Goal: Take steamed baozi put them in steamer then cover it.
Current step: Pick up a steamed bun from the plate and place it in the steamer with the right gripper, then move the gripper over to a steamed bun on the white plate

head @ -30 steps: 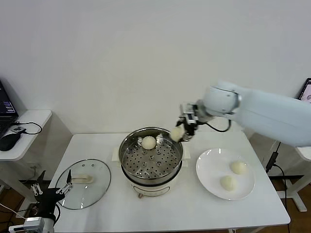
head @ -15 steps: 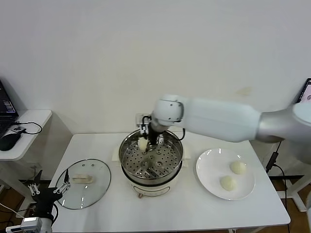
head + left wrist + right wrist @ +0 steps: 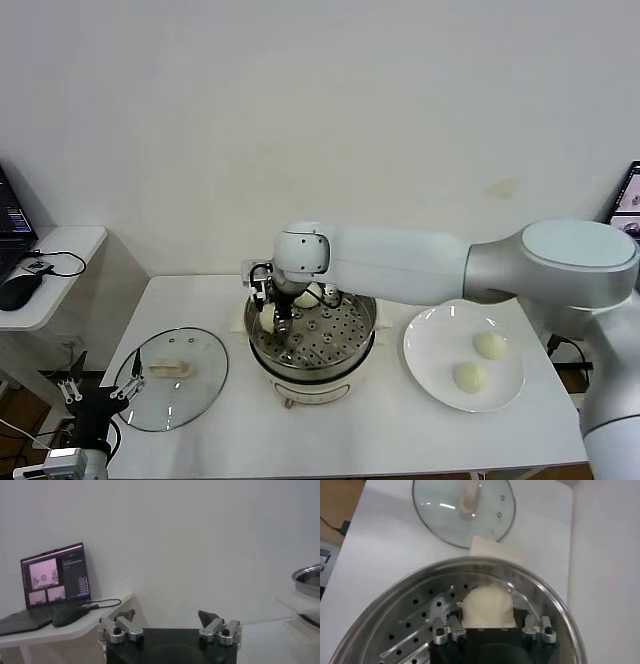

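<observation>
Two baozi (image 3: 480, 360) lay on the plate (image 3: 430, 350) at lower right; the right end effector (image 3: 270, 312) gripped another baozi (image 3: 486, 607) inside the steamer (image 3: 355, 340), mid-frame. Left end effector (image 3: 169, 626) hung wide at lower left.

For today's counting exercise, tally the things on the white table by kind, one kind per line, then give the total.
Small round cream-white steamed buns: 4, namely one held in the right gripper over the tray, one behind it in the pot, two on the plate
Round shiny stainless-steel steamer: 1
Round clear glass lid: 1
Flat white plate: 1
Total: 7
</observation>
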Robot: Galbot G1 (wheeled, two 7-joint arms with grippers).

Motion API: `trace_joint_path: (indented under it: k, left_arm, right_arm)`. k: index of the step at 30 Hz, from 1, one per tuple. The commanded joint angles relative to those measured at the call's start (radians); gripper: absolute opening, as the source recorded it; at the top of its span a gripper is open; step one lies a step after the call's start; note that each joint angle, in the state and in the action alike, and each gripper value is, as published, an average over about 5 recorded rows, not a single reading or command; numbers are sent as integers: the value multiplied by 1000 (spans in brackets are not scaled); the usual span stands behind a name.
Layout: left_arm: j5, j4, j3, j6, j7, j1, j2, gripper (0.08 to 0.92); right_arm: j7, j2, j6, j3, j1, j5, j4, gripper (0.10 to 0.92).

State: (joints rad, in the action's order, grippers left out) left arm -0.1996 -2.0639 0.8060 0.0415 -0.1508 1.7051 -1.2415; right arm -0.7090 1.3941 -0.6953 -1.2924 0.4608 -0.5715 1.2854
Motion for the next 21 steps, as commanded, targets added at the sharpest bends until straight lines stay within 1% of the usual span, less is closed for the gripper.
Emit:
trace_joint_path:
  k: [1, 3, 5, 8, 13, 16, 21]
  left_arm:
    - [1, 0, 1, 1, 0, 0, 0, 823]
    - [1, 0, 0, 1, 0, 1, -1, 823]
    - [1, -1, -1, 1, 0, 0, -2, 823]
    - [2, -3, -4, 0, 0, -1, -4, 823]
    - [6, -6, -13, -4, 0, -9, -6, 823]
    - [7, -5, -15, -5, 0, -12, -2, 823]
    - [12, -1, -22, -5, 0, -13, 2, 823]
  right_arm:
    - [4, 32, -7, -4, -19, 11, -31, 654]
    - [-3, 25, -7, -3, -13, 13, -25, 687]
    - [-16, 10, -3, -1, 2, 13, -15, 742]
    - [-41, -29, 1, 7, 42, 11, 14, 803]
    - [-120, -175, 15, -6, 154, 11, 143, 822]
    - [-197, -308, 54, -29, 239, 30, 235, 823]
    - [-328, -550, 165, -78, 348, 101, 366, 823]
